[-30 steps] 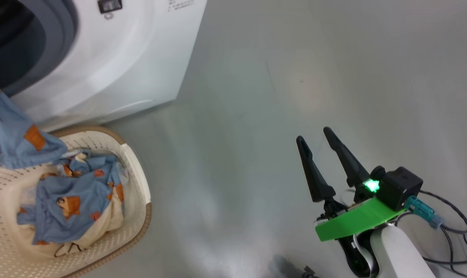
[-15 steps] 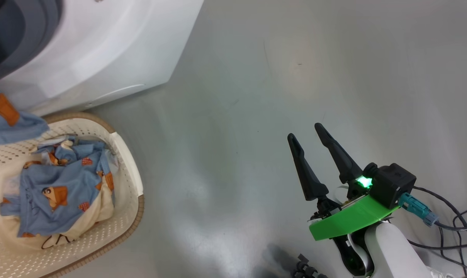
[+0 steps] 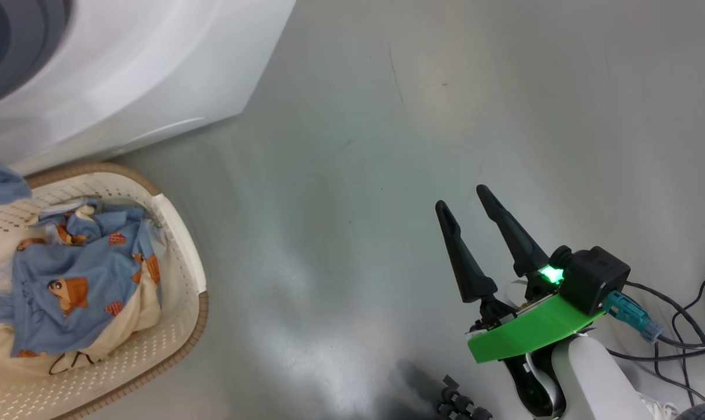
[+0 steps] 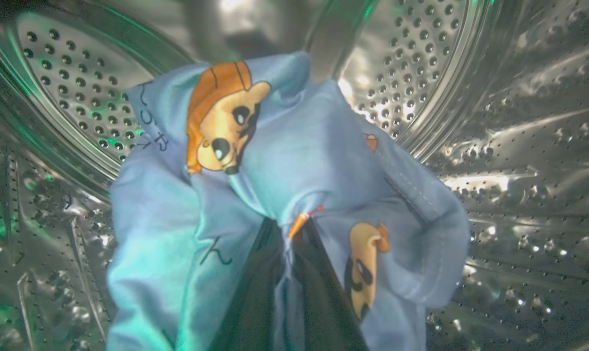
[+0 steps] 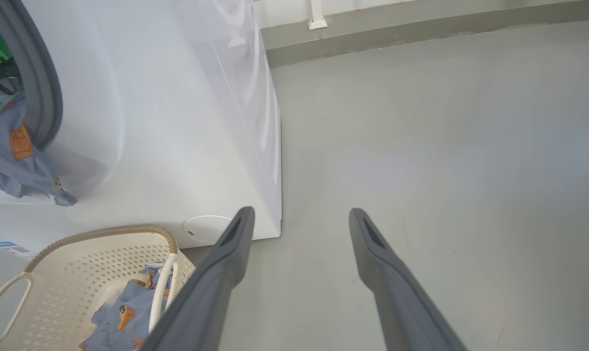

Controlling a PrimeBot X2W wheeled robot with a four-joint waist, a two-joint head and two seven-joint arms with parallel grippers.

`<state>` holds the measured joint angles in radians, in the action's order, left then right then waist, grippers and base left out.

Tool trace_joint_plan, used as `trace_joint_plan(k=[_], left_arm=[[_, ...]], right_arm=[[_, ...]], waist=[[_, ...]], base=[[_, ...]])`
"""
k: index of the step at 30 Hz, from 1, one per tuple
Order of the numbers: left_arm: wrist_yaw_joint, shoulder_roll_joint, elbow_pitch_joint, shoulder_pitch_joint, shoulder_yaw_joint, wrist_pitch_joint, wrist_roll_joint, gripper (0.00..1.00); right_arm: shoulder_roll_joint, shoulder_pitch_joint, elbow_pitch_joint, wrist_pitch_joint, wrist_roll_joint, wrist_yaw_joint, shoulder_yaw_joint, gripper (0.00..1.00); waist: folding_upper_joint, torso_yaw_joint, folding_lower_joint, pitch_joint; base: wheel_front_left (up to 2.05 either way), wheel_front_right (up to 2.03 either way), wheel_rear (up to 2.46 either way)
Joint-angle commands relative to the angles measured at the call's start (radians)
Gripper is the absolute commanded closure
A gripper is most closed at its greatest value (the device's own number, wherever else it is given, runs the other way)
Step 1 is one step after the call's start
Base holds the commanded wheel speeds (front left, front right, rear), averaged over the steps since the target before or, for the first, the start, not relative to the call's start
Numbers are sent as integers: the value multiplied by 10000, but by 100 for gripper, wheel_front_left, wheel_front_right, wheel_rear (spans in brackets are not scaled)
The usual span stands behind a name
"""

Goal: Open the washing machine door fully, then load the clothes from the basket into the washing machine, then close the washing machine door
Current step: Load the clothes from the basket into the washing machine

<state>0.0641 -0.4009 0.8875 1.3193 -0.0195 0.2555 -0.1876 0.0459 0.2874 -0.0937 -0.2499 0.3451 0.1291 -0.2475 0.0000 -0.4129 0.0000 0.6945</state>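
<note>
In the left wrist view my left gripper [image 4: 287,229] is inside the steel drum [image 4: 494,122], shut on a light blue bear-print cloth [image 4: 294,156] that bunches over its dark fingers. A tail of that cloth [image 5: 16,161] hangs out of the grey gasket [image 5: 46,87] of the white washing machine [image 3: 125,70]. The cream basket [image 3: 180,326] stands in front of the machine, with more blue bear clothes [image 3: 78,286] and a cream piece in it. My right gripper [image 3: 462,197] hovers open over bare floor, well right of the basket. The door is out of view.
Grey floor [image 3: 358,146] stretches to the right of the machine. Black cables [image 3: 679,326] trail at the lower right by my right arm. A small blue label sticker [image 5: 2,243] sits low on the machine front. A grey skirting runs along the far wall [image 5: 421,29].
The head camera has shifted, sliding machine and basket left in its view. The hanging blue cloth has shrunk to a small bit at the left edge. My right gripper stays open and still.
</note>
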Motion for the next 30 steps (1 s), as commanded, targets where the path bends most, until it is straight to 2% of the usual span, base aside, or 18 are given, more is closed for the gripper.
trace_joint_plan(k=[1, 7, 8, 9, 11, 12, 13, 23, 30], left_arm=[[-153, -443, 61, -2, 29, 62, 140, 100], [-361, -263, 1310, 242, -157, -46, 210, 100], [-396, -235, 1495, 292, -185, -81, 214, 92], [-455, -223, 1650, 341, -215, -91, 232, 71], [-587, -204, 1976, 435, -293, -196, 288, 41], [-627, -191, 2126, 471, -314, -225, 291, 9], [-649, -180, 2248, 512, -331, -222, 287, 0], [-935, 5, 3234, 611, -556, -148, 302, 0], [-1174, 426, 3501, 287, -563, -77, 143, 0]], right_arm=[[43, -270, 189, -118, -18, 16, -203, 0], [43, -384, 103, -118, -62, 16, -324, 0], [43, -408, 86, -118, -65, 16, -335, 0], [43, -426, 77, -118, -63, 16, -346, 0], [43, -449, 69, -118, -56, 16, -350, 0], [43, -460, 59, -118, -57, 16, -349, 0], [43, -472, 51, -118, -59, 16, -351, 0], [43, -590, -15, -118, -94, 16, -241, 0], [43, -687, -88, -118, -128, 16, -231, 0]], waist=[[0, 32, 0, -71], [0, 123, 0, -325], [0, 133, 0, -375], [0, 139, 0, -416], [0, 154, 0, -481], [0, 162, 0, -524], [0, 167, 0, -554], [0, 338, 0, -974], [0, 560, 0, -1369]], base=[[0, 0, 0], [0, 0, 0], [0, 0, 0], [0, 0, 0], [0, 0, 0], [0, 0, 0], [0, 0, 0], [0, 0, 0], [0, 0, 0]])
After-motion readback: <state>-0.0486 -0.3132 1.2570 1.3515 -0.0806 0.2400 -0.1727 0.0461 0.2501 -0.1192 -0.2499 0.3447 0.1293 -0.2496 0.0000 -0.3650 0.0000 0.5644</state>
